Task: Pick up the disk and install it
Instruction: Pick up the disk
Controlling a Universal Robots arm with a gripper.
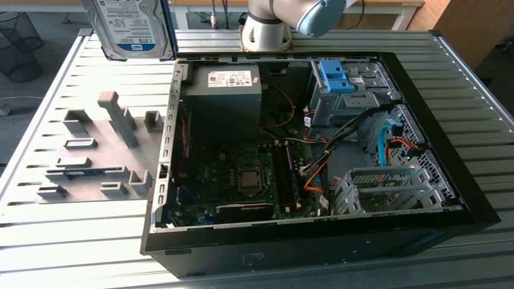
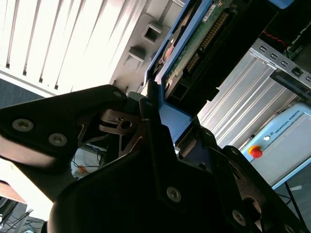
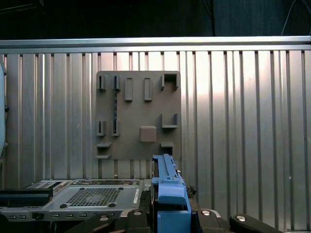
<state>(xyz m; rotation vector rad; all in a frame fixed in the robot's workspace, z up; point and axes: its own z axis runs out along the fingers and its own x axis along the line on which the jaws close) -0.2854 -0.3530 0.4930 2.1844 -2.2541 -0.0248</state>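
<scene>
While the exterior view's top edge crops the disk (image 1: 133,33), we see the gripper (image 2: 167,127) clamped on its blue rail (image 3: 167,189); its label (image 1: 129,17) is unreadable.

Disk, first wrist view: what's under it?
The grey fixture board on the slatted table, beneath the disk. Its blue rail hides a bit of the board's edge and table.

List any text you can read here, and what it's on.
On the disk: label print too blurred to read.
On the power supply: sticker print too small.
On the grey box by the red button: a maker's name only.
</scene>
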